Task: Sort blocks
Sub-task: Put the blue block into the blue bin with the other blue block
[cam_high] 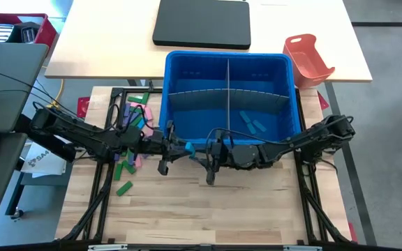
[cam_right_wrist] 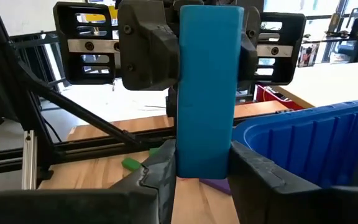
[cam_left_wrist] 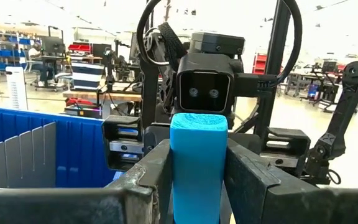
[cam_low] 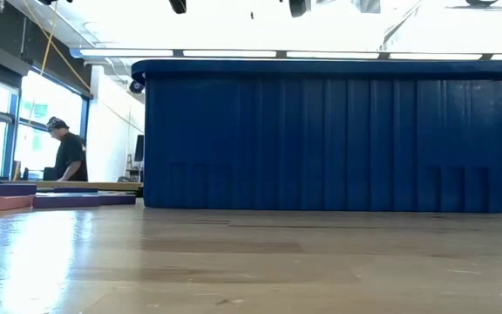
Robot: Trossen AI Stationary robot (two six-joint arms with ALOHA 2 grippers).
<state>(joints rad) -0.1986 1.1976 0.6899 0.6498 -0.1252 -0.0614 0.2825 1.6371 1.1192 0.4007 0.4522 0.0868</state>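
Note:
A light blue block (cam_high: 188,146) hangs in the air in front of the blue bin's (cam_high: 229,66) near wall, above the wooden table. My left gripper (cam_high: 181,146) reaches it from the table's left, and my right gripper (cam_high: 195,148) from the right. Both are shut on it, tip to tip. Three more blue blocks (cam_high: 252,122) lie in the bin's near right compartment. A loose pile of green, pink and purple blocks (cam_high: 135,122) lies on the table left of the bin. One green block (cam_high: 124,187) lies apart, nearer the front. My left gripper pinches the blue block's left end (cam_left_wrist: 197,180) between its two fingers, which lie level and come from the table's left. The block is clear of the table. My right gripper pinches the block's other end (cam_right_wrist: 204,165) between its two fingers (cam_right_wrist: 248,171), level, from the table's right. The left fingers (cam_right_wrist: 157,46) show on the far part of the same block.
A grey slotted divider (cam_high: 227,90) splits the bin. An orange-red tray (cam_high: 308,59) and a flat black case (cam_high: 201,22) sit on the far table. A red box (cam_high: 16,28) stands at the far left. In the low view a person (cam_low: 68,153) stands in the room behind.

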